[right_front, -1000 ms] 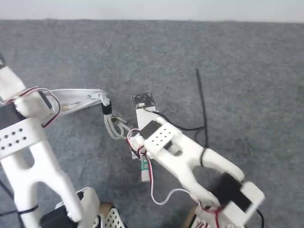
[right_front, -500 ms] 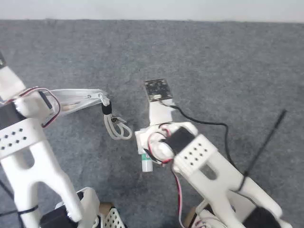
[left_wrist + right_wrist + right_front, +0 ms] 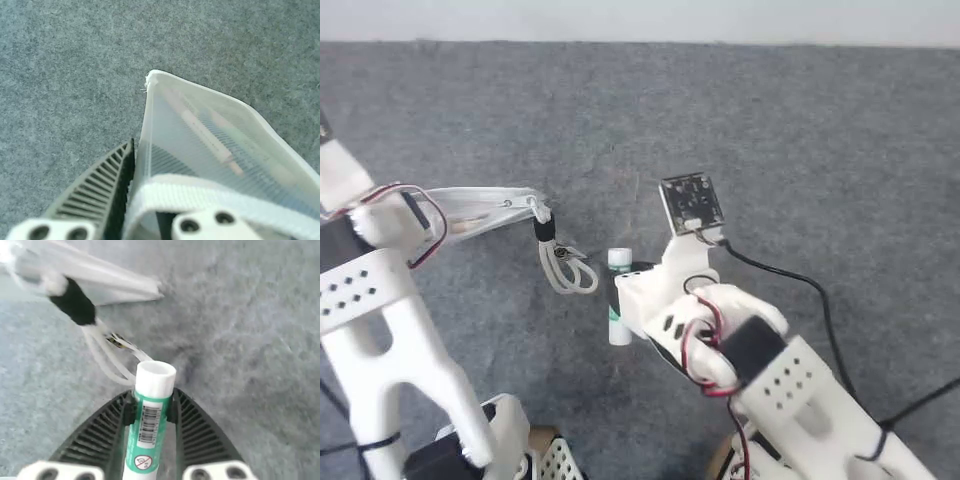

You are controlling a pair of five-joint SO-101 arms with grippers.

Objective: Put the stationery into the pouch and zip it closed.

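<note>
R gripper point(image 3: 152, 401) grasping glue stick point(image 3: 150, 412); L gripper point(image 3: 140, 175) clamped on pouch point(image 3: 215, 150).

From my station: R jaws are clenched on both sides of the stick's green-label body, white cap sticking out past the fingertips toward the pouch's zip end. In high view the stick sits near table centre, just beside the white cord loop point(image 3: 570, 272) of the zip pull, not touching it. The stick is held clear of the grey carpet-like table top point(image 3: 800, 130). L jaws pinch the pouch's white webbing edge, black finger point(image 3: 100, 192) against the mesh wall. Pouch is translucent; a pen-like item point(image 3: 205, 136) shows inside. In high view the pouch runs from the L gripper toward centre, ending at a black tab point(image 3: 544, 230) w/ the cord loop attached.
</note>
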